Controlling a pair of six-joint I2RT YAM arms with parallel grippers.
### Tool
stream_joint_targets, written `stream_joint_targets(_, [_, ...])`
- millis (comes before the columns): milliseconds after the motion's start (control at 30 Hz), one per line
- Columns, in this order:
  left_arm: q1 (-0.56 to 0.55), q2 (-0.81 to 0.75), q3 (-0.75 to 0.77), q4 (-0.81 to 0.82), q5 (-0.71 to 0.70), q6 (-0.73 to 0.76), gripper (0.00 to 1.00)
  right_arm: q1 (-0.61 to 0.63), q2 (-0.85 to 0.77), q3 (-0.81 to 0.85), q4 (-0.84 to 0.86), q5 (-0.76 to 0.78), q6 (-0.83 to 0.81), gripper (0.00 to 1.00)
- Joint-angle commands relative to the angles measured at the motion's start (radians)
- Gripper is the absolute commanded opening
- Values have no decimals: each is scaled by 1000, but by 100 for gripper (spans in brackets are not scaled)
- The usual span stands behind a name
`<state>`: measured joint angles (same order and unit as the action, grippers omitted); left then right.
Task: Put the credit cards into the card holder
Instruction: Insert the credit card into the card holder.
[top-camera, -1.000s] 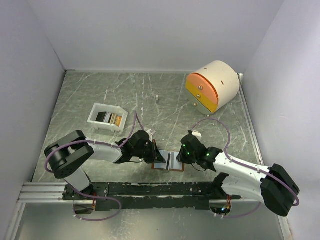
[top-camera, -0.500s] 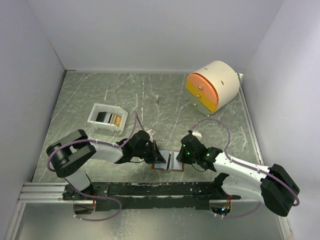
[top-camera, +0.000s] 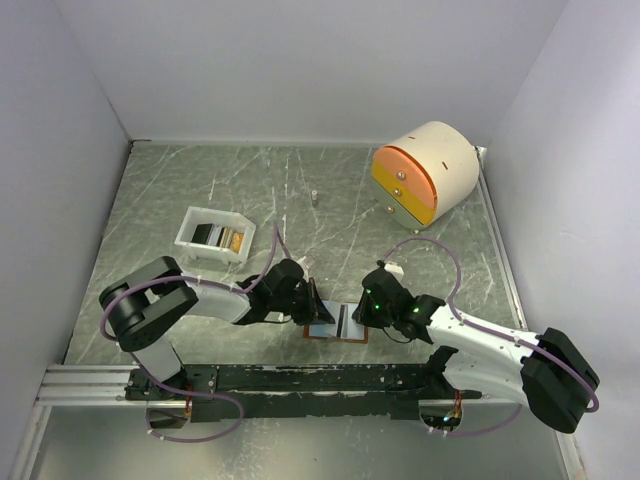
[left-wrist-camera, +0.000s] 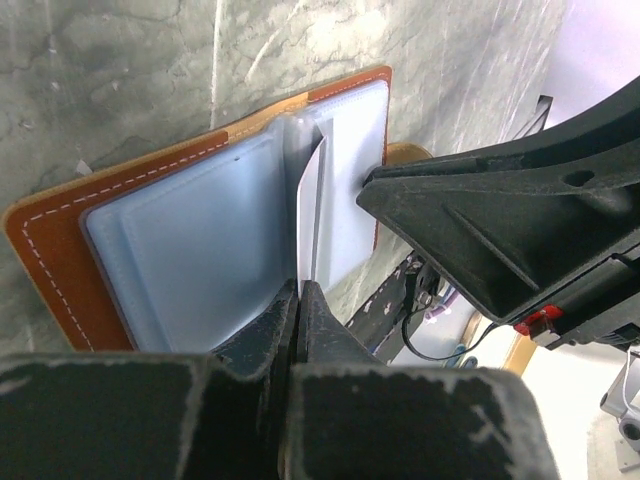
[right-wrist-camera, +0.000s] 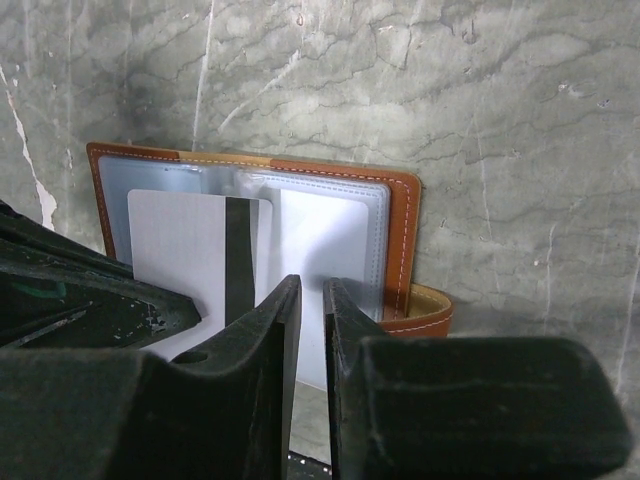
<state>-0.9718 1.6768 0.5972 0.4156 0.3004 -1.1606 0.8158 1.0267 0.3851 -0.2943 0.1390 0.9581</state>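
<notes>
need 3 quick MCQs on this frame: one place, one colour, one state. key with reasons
1. In the top view, the tray lies:
A) left of and beyond the holder
B) right of it
C) on it

2. The stripe on the card in the left gripper is:
A) red
B) dark
C) green

3. The holder is:
A) folded shut
B) standing on edge
C) lying open

Key:
1 A: the tray sits far-left of the holder.
2 B: the right wrist view shows a dark band on the pale card.
3 C: both pale pockets face up.
</notes>
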Motion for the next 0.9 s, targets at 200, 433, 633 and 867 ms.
stream_joint_targets(200, [-23, 40, 26, -43, -92, 4, 7, 2, -4, -28, -8, 2, 22, 16])
stream_joint_targets(433, [-30, 33, 23, -77, -125, -1, 7, 2, -14, -29, -8, 4, 30, 16])
stream_joint_targets(633, [-36, -1, 27, -143, -174, 29, 7, 2, -17, -35, -10, 4, 31, 16])
stream_joint_targets(867, [-43, 0, 35, -149, -179, 42, 7, 2, -14, -37, -3, 3, 34, 16])
